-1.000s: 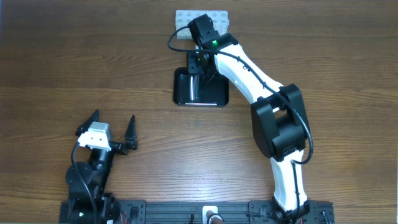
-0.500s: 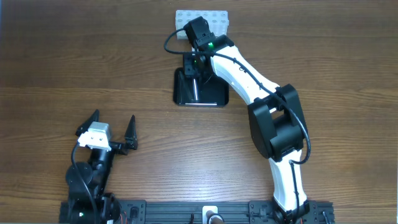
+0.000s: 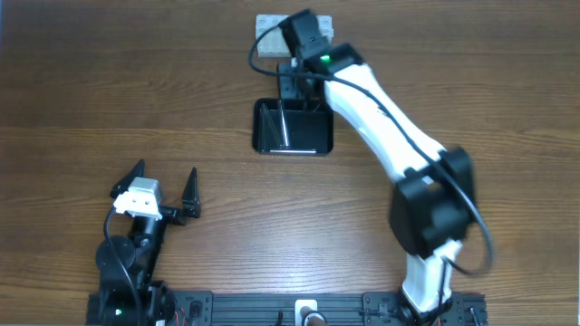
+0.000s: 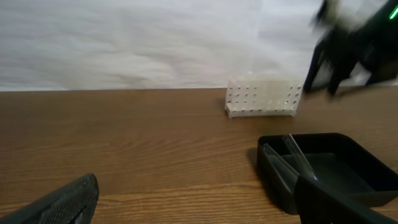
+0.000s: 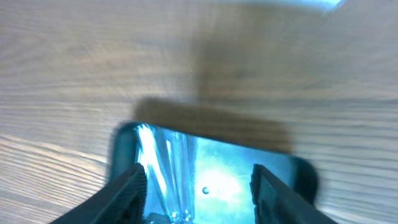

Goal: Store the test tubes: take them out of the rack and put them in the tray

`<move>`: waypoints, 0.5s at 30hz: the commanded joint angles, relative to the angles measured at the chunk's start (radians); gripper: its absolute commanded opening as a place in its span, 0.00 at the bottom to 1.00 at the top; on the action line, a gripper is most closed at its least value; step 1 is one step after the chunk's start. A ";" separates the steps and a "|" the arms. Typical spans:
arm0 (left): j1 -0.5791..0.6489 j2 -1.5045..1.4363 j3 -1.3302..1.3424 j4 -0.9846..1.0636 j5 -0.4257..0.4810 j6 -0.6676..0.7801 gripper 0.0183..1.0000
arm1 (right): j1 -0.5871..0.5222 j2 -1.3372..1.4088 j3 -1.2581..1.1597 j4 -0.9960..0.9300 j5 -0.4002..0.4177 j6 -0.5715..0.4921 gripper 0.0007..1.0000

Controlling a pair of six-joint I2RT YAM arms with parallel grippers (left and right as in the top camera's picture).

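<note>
The right gripper (image 5: 199, 169) hangs over the far edge of the black tray (image 3: 257, 127), fingers spread and empty, just near of the white rack (image 4: 264, 98). Test tubes (image 3: 283, 125) lie in the tray's left half. The left gripper (image 3: 165, 172) sits at the near left, fingers spread, well apart.

Right arm (image 3: 381, 118) across tray (image 3: 257, 127), rack (image 3: 267, 47)

the right arm (image 3: 381, 127) stretches far out, right gripper (image 5: 198, 179) tilted downward, fingers spread; the left arm (image 3: 131, 249) sits folded, left gripper (image 3: 164, 184) agape.
</note>
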 commanded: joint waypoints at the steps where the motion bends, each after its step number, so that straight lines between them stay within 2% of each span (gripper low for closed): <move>1: 0.006 -0.007 -0.006 0.002 0.012 0.014 1.00 | -0.007 -0.224 -0.108 0.089 0.143 -0.117 0.71; 2: 0.006 -0.007 -0.006 0.002 0.012 0.014 1.00 | -0.011 -0.271 -0.151 0.128 0.164 -0.131 0.79; 4: 0.006 -0.007 -0.006 0.002 0.012 0.014 1.00 | -0.029 -0.383 -0.261 0.216 0.201 -0.145 0.86; 9: 0.006 -0.007 -0.006 0.002 0.012 0.014 1.00 | -0.140 -0.668 -0.489 0.309 0.201 -0.197 0.99; 15: 0.006 -0.007 -0.006 0.002 0.012 0.014 1.00 | -0.292 -1.028 -0.746 0.329 0.197 -0.253 0.99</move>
